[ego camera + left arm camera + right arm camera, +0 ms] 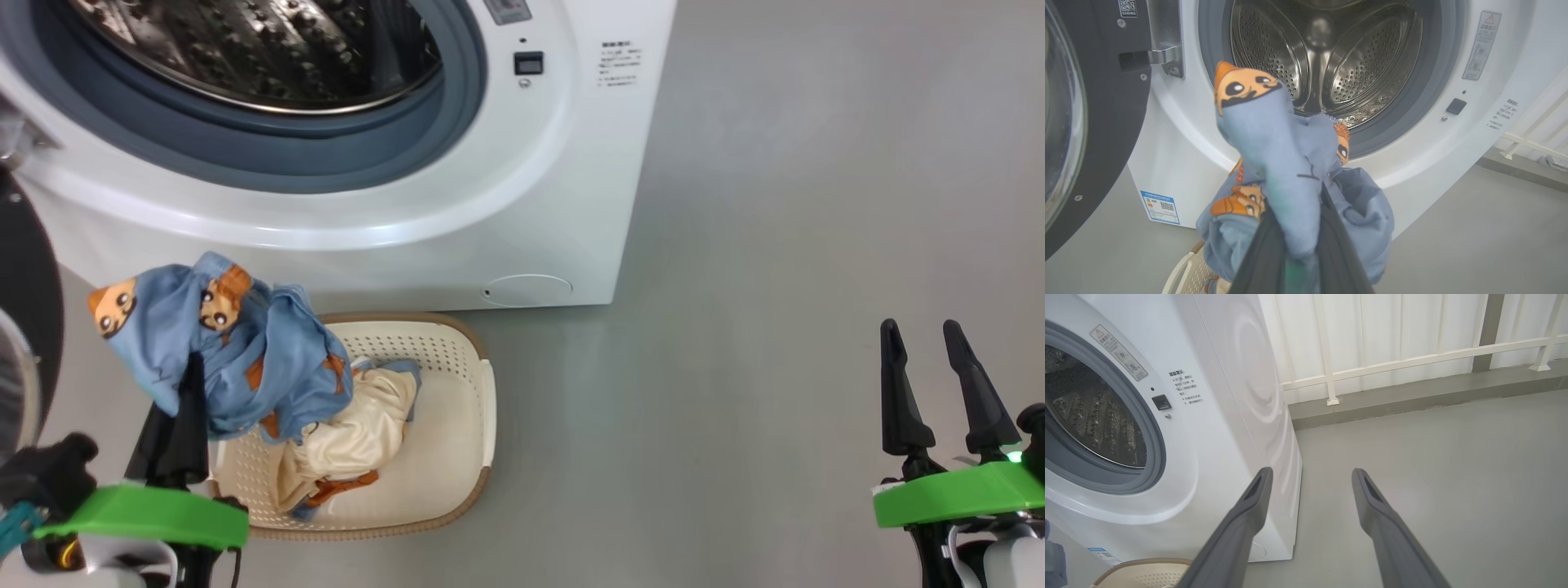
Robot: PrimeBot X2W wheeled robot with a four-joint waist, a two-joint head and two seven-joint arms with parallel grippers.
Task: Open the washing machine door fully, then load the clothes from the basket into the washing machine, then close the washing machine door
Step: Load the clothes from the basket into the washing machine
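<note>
The washing machine [571,163] stands with its steel drum [1331,53] exposed. Its door [28,269] hangs swung out at the far left, black rim and glass [1106,122] showing. My left gripper [192,367] is shut on the light blue garment [245,351], lifted above the basket's left end and held before the drum opening [1274,143]. The cream garment [359,433] lies in the basket [482,392], which sits on the floor against the machine's front. My right gripper [922,331] is open and holds nothing, low at the right, away from the machine [1311,473].
Bare grey floor [816,245] stretches to the right of the machine. A white railing [1372,367] on a raised kerb runs behind it. A round flap [526,290] and a blue label [1160,207] mark the machine's lower front.
</note>
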